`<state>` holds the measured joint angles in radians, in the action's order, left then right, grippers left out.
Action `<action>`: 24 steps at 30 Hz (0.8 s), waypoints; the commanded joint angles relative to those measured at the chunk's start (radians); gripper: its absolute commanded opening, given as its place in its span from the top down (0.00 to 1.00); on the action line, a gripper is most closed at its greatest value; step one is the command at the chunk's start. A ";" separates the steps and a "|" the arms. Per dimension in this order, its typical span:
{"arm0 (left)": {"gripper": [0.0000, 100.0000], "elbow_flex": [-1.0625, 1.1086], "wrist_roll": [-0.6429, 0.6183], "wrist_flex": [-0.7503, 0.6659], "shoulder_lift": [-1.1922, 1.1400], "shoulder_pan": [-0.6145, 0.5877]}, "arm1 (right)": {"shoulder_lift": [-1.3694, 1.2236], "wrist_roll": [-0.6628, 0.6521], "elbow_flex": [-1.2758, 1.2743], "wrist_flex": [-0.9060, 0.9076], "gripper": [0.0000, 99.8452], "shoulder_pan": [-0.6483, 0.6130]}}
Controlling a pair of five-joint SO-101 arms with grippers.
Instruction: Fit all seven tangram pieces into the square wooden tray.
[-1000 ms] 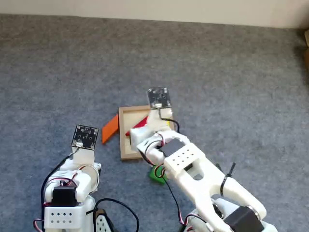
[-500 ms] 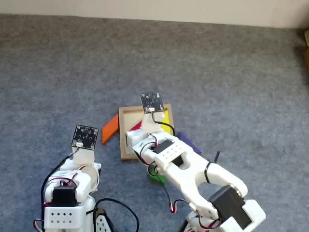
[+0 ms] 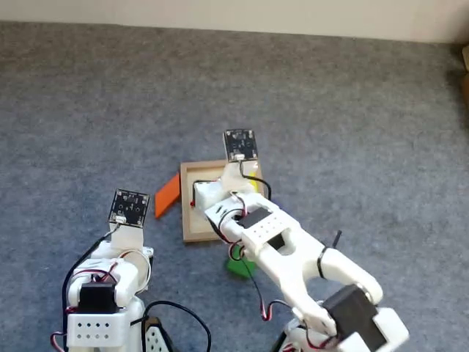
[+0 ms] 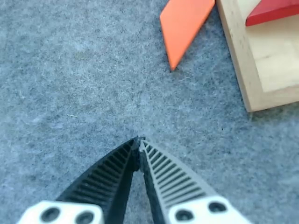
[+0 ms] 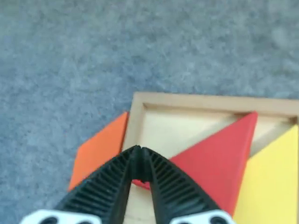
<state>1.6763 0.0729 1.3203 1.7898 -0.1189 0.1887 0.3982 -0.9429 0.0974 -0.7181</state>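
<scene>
The square wooden tray (image 3: 187,224) lies mid-table, with my right arm stretched over it. In the right wrist view my right gripper (image 5: 138,149) is shut with nothing in it, its tips over a corner of the red triangle (image 5: 215,158). That triangle lies in the tray (image 5: 136,116) next to a yellow piece (image 5: 273,182). An orange piece (image 3: 168,193) lies on the carpet against the tray's left side. My left gripper (image 4: 139,139) is shut and empty over bare carpet, short of the orange piece (image 4: 187,23) and the tray corner (image 4: 240,65). A green piece (image 3: 238,265) sits under the right arm.
Grey carpet covers the whole table, with open room to the left, right and beyond the tray. The right arm's white links and cables (image 3: 293,257) cover the tray's near right side. My left arm's body (image 3: 102,293) stands at the near left.
The right wrist swung a little left over the tray and then back, and its rear links shifted. The left arm stayed still.
</scene>
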 commanded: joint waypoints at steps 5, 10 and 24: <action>0.99 0.021 -0.003 0.006 0.027 -0.012 | 0.054 -0.014 0.015 0.114 1.00 -0.019; 0.99 0.021 -0.003 0.006 0.027 -0.012 | -0.059 -0.017 0.024 0.113 1.00 -0.021; 0.99 0.021 -0.003 0.006 0.027 -0.012 | -0.239 -0.011 0.223 0.113 1.00 -0.015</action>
<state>1.6763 0.0729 1.3203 1.7898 -0.1189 -0.0506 0.3982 -0.7910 0.2094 -0.7273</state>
